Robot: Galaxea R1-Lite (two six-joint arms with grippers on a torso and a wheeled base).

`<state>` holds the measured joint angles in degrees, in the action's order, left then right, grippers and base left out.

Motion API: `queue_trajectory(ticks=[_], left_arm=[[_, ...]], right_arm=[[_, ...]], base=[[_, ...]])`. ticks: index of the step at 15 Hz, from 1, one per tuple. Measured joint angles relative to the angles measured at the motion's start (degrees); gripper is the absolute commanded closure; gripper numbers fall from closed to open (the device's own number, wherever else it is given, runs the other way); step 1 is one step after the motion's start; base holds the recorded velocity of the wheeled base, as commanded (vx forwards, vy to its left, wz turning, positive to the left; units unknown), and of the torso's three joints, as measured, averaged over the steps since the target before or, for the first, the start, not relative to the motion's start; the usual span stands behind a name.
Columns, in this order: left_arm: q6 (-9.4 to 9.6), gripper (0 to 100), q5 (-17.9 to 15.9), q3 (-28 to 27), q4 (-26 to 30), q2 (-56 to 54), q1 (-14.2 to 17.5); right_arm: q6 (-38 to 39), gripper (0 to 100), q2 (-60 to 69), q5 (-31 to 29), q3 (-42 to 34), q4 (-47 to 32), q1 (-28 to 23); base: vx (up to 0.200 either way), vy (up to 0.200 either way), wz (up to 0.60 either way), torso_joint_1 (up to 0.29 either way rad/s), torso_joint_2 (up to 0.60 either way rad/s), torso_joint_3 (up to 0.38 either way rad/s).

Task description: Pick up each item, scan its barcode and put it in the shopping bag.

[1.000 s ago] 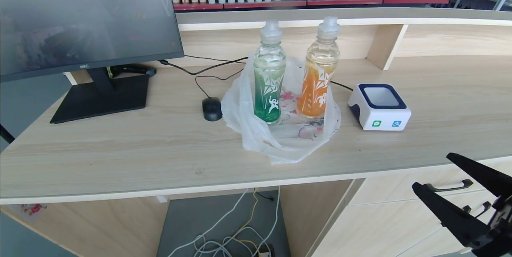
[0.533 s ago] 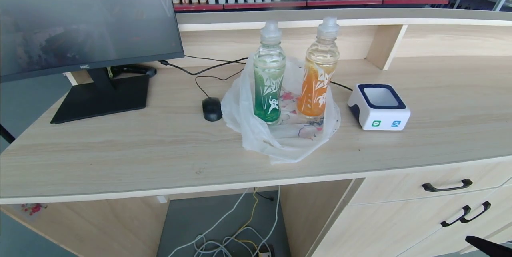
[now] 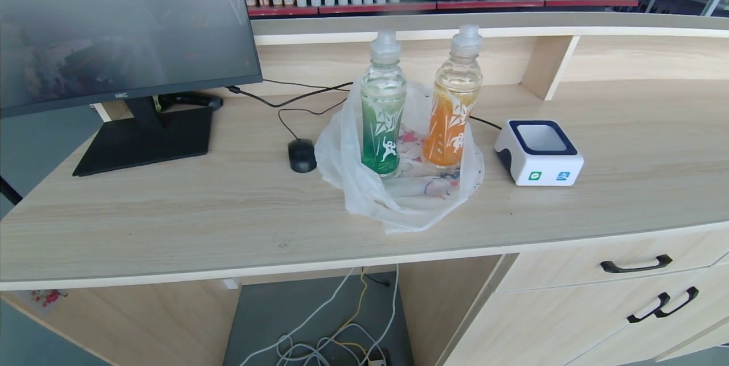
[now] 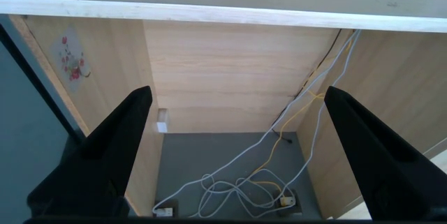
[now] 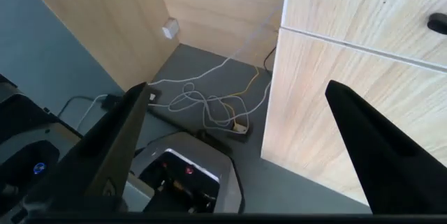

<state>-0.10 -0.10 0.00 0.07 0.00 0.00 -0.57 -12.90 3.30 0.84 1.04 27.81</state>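
A green drink bottle (image 3: 383,110) and an orange drink bottle (image 3: 454,104) stand upright side by side inside the crumpled white plastic shopping bag (image 3: 398,201) at the middle of the wooden counter (image 3: 171,212). The white and navy barcode scanner (image 3: 539,151) sits just right of the bag. My left gripper (image 4: 237,154) is open and empty below the counter's front edge, facing the knee space. My right gripper (image 5: 237,147) is open and empty, low beside the cabinet front.
A monitor (image 3: 114,24) on a black stand fills the counter's left, with a black mouse (image 3: 302,155) beside the bag. Cables (image 3: 319,337) lie on the floor under the counter. Drawers with black handles (image 3: 637,266) are at lower right. A raised ledge runs behind.
My right gripper, open at the head view's lower right a second ago, has dropped down out of that view. The bottles, bag and scanner have not moved.
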Motion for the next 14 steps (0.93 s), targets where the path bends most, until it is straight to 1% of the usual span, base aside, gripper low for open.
queue_trajectory(ticks=[2,4,7,9,13,14], left_arm=[[0.0,0,0.0,0.0,0.0,0.0,0.0],[-0.06,0,0.0,0.0,0.0,0.0,0.0],[-0.01,0,0.0,0.0,0.0,0.0,0.0],[-0.04,0,0.0,0.0,0.0,0.0,0.0],[-0.01,0,0.0,0.0,0.0,0.0,0.0],[0.0,0,0.0,0.0,0.0,0.0,0.0]], right_arm=[[-0.1,0,0.7,0.0,0.0,0.0,-2.9],[-0.3,0,1.9,0.0,0.0,0.0,-8.6],[-1.2,0,5.0,-0.5,-0.2,0.3,-15.3],[-2.1,0,6.6,-2.9,-0.7,0.1,-17.5],[0.7,0,5.0,-3.2,-0.8,-1.0,-19.0],[0.6,0,4.6,-3.3,-0.8,-1.0,-21.0]], base=[[0.0,0.0,0.0,0.0,0.0,0.0],[0.0,0.0,0.0,0.0,0.0,0.0],[0.0,0.0,0.0,0.0,0.0,0.0],[0.0,0.0,0.0,0.0,0.0,0.0],[0.0,0.0,0.0,0.0,0.0,0.0],[0.0,0.0,0.0,0.0,0.0,0.0]])
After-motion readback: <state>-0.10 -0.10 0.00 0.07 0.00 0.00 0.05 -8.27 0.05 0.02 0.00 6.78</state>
